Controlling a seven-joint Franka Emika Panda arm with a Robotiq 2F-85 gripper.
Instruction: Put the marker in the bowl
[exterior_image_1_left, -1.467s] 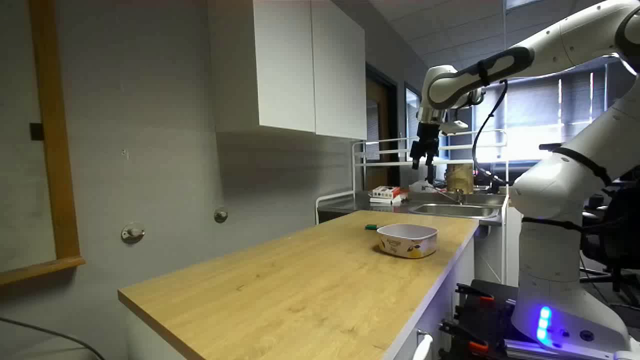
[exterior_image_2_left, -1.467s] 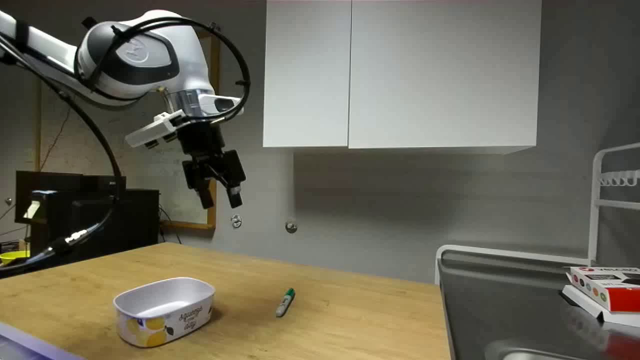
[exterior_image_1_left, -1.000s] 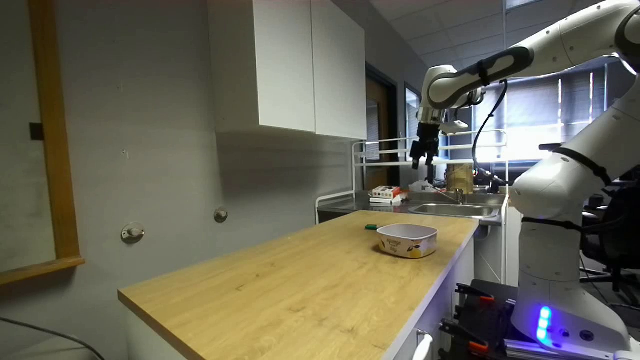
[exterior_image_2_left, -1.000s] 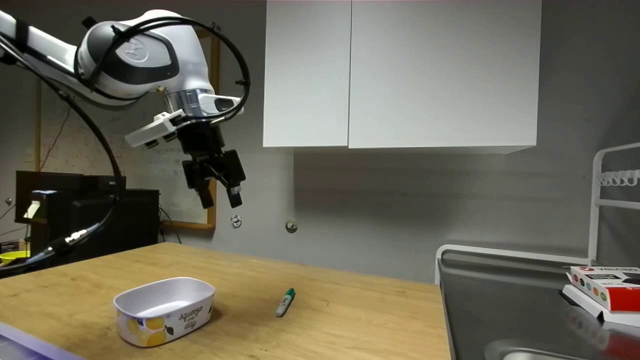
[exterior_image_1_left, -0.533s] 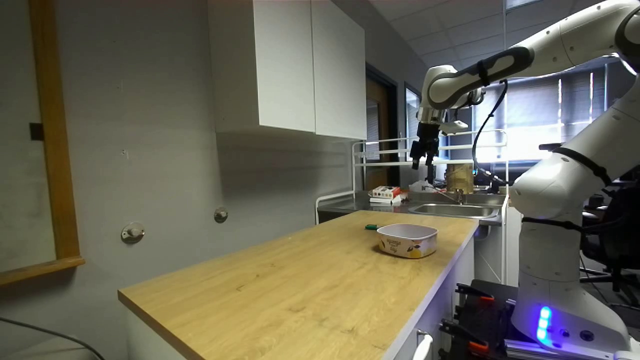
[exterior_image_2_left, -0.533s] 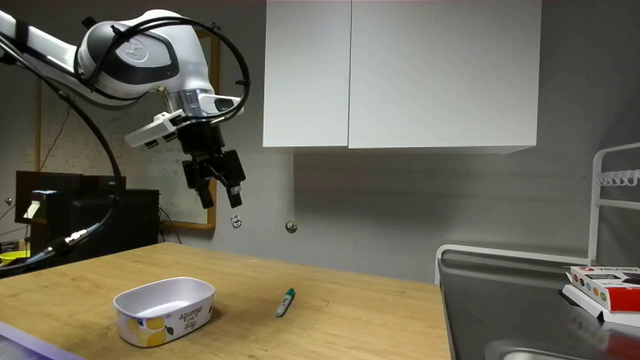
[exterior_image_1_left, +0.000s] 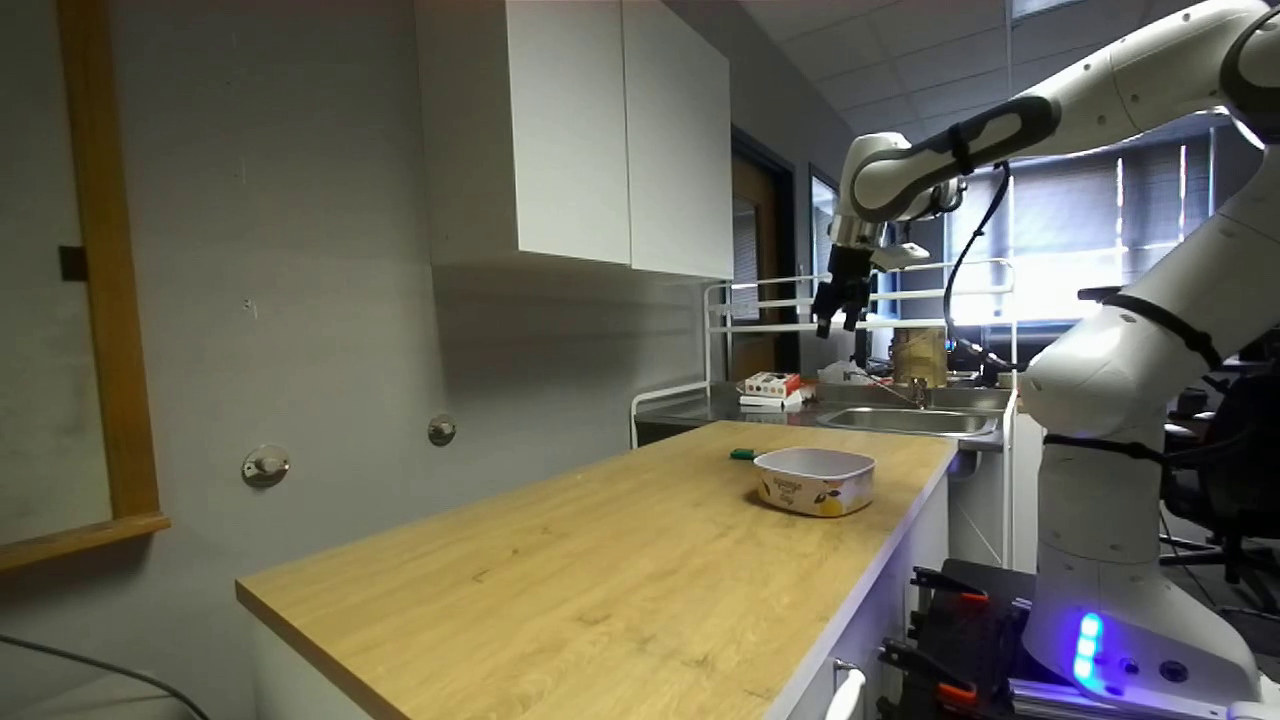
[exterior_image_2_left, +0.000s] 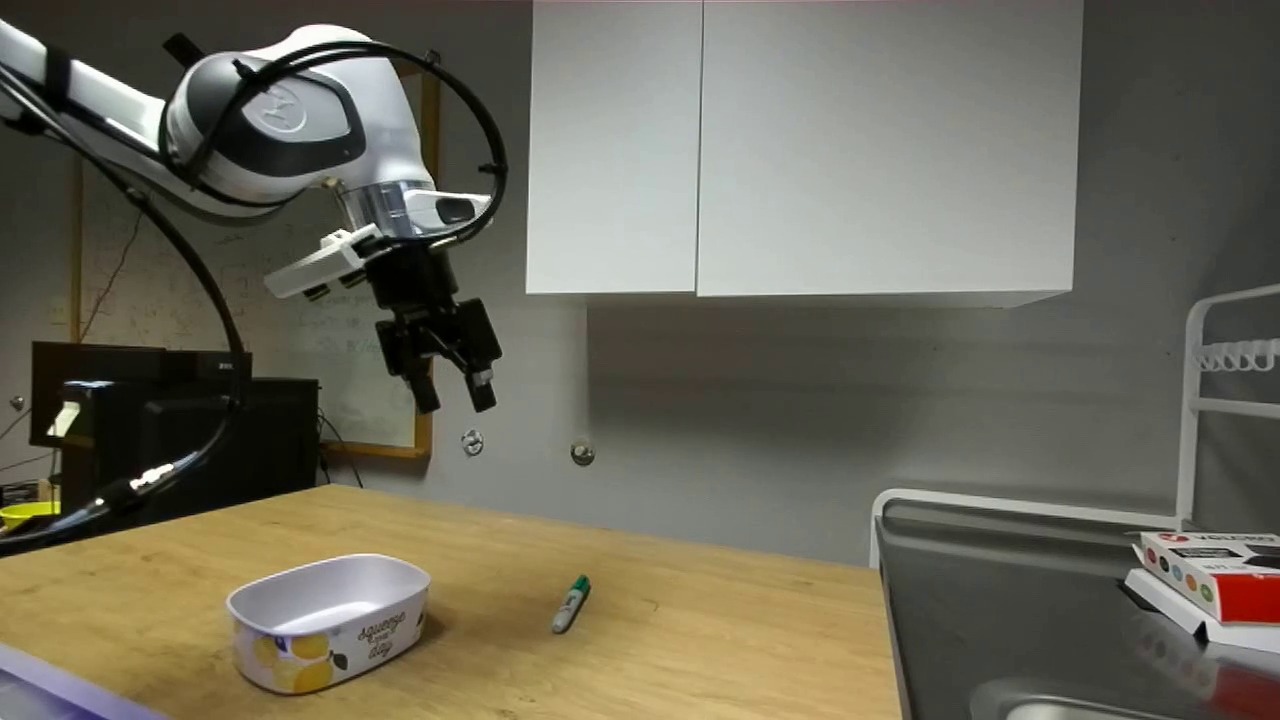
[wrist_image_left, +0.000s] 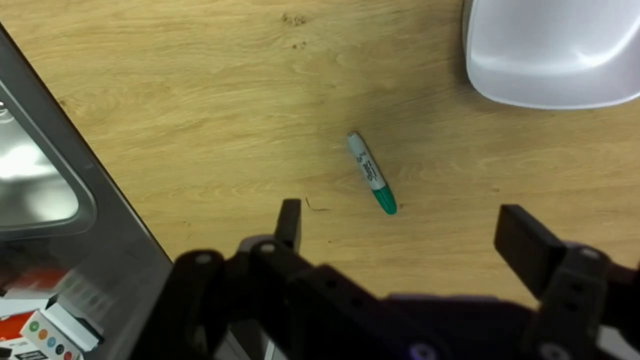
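The marker, grey with a green cap, lies flat on the wooden counter in an exterior view (exterior_image_2_left: 571, 605) and in the wrist view (wrist_image_left: 369, 167). Only its green cap shows in an exterior view (exterior_image_1_left: 742, 454), partly behind the bowl. The bowl is whitish with a lemon print on its sides (exterior_image_2_left: 385, 640); it also shows in an exterior view (exterior_image_1_left: 815, 492) and at the top right of the wrist view (wrist_image_left: 545, 55). It stands upright beside the marker, apart from it, and its visible inside is empty. My gripper (exterior_image_2_left: 456, 402) is open and empty, high above the counter; its spread fingers show in the wrist view (wrist_image_left: 400, 207).
The wooden counter (exterior_image_1_left: 560, 580) borders a dark metal sink top (exterior_image_2_left: 1020, 620) with a sink basin (wrist_image_left: 35, 185). A red and white box (exterior_image_2_left: 1215, 580) lies on it by a white rack (exterior_image_2_left: 1190, 400). White wall cabinets (exterior_image_2_left: 880, 150) hang above the counter.
My gripper has shifted slightly, to the right in one view and to the left in another, and its fingertips stay at about the same height. The marker and bowl have not moved.
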